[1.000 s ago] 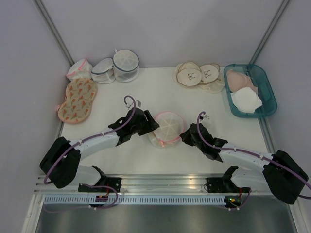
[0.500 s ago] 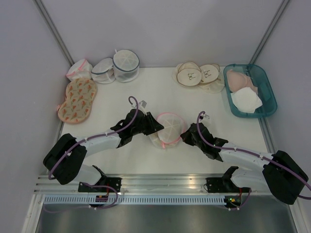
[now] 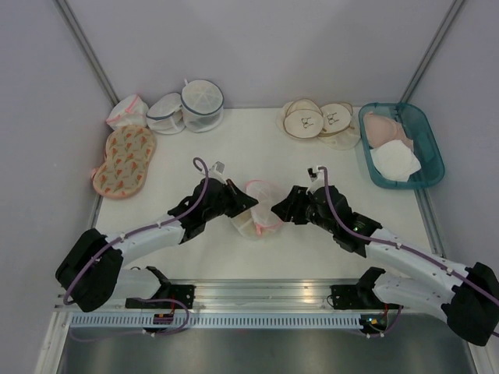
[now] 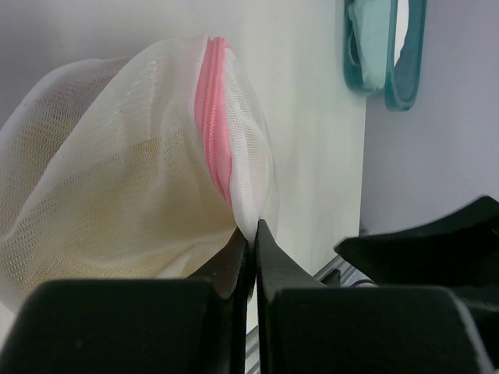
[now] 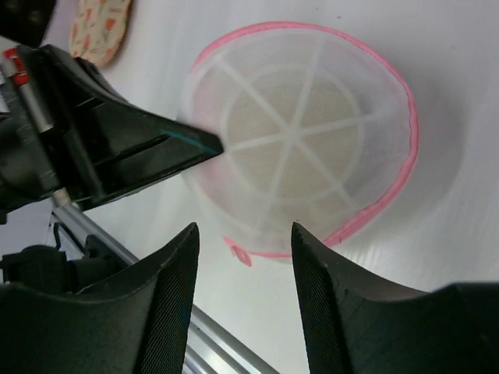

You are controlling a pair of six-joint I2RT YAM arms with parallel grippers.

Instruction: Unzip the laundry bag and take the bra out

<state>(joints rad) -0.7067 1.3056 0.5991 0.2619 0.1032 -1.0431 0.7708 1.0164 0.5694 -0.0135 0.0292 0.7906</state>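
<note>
Bag (image 3: 261, 204): being held at bench (image 3: 234, 148) centre, between both claws, round face toward the right one. Dome of soft white mesh, stiffer spoke ribs, pink zipper (image 4: 214, 117) rim. Left claw (image 4: 251, 234): being pressed together on mesh at the bag's left edge. Right claw (image 5: 243, 234): half open, being closed, gripping nothing, just right of the bag; pink pull tab (image 5: 238, 253) judged nearer it. Beige padding (image 5: 300, 136) being seen through mesh.
</note>
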